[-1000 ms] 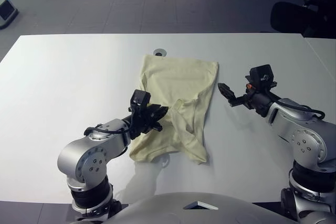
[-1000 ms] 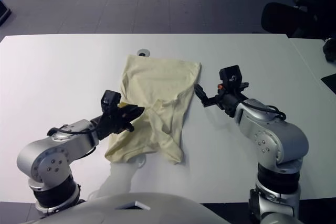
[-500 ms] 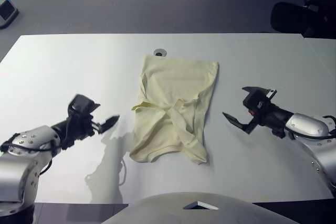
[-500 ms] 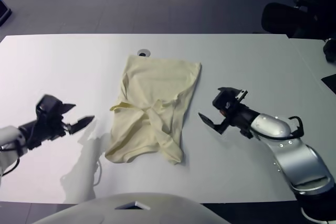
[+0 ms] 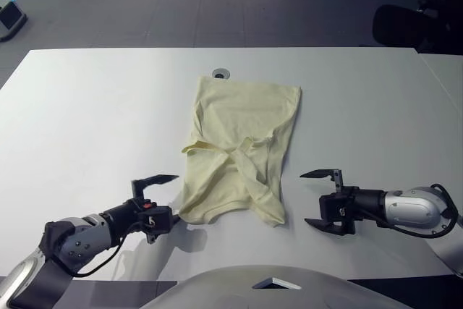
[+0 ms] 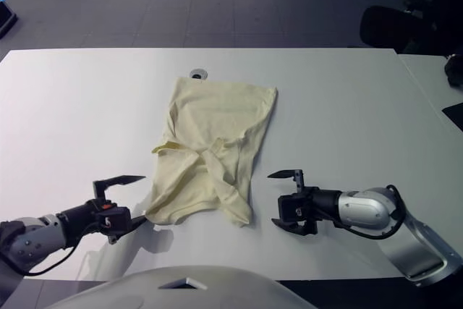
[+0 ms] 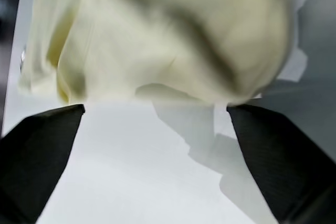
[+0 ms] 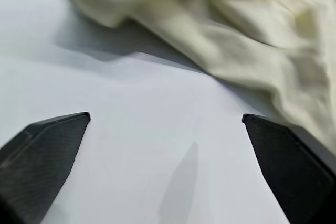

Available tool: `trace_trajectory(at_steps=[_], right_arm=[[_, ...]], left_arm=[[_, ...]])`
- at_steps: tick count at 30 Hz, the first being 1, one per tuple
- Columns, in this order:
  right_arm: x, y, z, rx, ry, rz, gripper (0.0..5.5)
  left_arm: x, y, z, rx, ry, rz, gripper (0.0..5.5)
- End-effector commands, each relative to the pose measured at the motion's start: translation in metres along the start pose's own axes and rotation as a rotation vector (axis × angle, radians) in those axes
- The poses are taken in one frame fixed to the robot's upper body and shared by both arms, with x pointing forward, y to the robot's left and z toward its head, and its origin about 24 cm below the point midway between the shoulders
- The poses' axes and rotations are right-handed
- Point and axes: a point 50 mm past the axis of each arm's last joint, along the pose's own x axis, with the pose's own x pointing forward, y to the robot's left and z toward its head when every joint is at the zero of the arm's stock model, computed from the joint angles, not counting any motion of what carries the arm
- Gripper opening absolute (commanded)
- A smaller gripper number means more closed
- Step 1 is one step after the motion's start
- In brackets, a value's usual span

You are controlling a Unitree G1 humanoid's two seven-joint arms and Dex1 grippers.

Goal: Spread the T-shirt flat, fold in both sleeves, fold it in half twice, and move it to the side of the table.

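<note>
- White tabletop (image 5: pixel 87 106), seen from the robot's end, carries one garment at its mid.
- Pale yellow T-shirt (image 5: pixel 242 135) lies lengthwise, running from the far side toward the near edge. Far half is fairly smooth; near half is rumpled, with folded-in strips of cloth crossing over each other.
- Left tool (image 5: pixel 173 199) sits low over the tabletop just beside the shirt's near-left corner, fingers spread wide, nothing between them. Its wrist cam shows both dark fingers (image 7: pixel 37 145) apart, w/ the shirt's edge just ahead.
- Right tool (image 5: pixel 304 198) is low at the near-right, near the shirt's near-right corner but not touching it; fingers parted, holding nothing. Both tools point inward at the cloth from opp. sides.
- Small round metal fitting (image 5: pixel 220 73) is set in the tabletop, touching or just beyond the shirt's far-left corner.
</note>
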Motion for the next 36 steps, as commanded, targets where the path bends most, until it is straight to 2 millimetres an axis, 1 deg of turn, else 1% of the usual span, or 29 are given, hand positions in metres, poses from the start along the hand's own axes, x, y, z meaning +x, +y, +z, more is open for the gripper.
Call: trace_trajectory(at_steps=[1,4,7,15,23,24,31,36], right_arm=[[0.011,0.009,0.007,-0.007,-0.034,0.033,5.4],[0.018,0.008,0.012,-0.015,-0.058,0.015,5.4],[0.024,0.008,0.017,-0.024,-0.079,0.008,5.06],[0.035,0.008,0.025,-0.044,-0.103,-0.018,3.66],[0.04,0.004,0.026,-0.056,-0.107,-0.051,2.4],[0.04,0.003,0.027,-0.058,-0.108,-0.056,2.2],[0.037,0.003,0.034,-0.077,-0.134,-0.075,1.08],[0.036,0.001,0.033,-0.081,-0.13,-0.081,0.13]], left_arm=[[0.007,-0.044,-0.005,-0.051,0.038,-0.199,4.09],[0.009,-0.041,-0.006,-0.039,0.042,-0.182,3.51],[0.012,-0.039,-0.005,-0.054,0.041,-0.169,3.02],[0.017,-0.034,-0.007,-0.081,0.062,-0.132,1.44],[0.019,-0.031,-0.004,-0.08,0.055,-0.135,0.06],[0.019,-0.03,-0.003,-0.082,0.051,-0.133,0.0],[0.02,-0.028,0.0,-0.091,0.036,-0.139,0.0],[0.021,-0.025,0.003,-0.112,0.02,-0.139,0.0]])
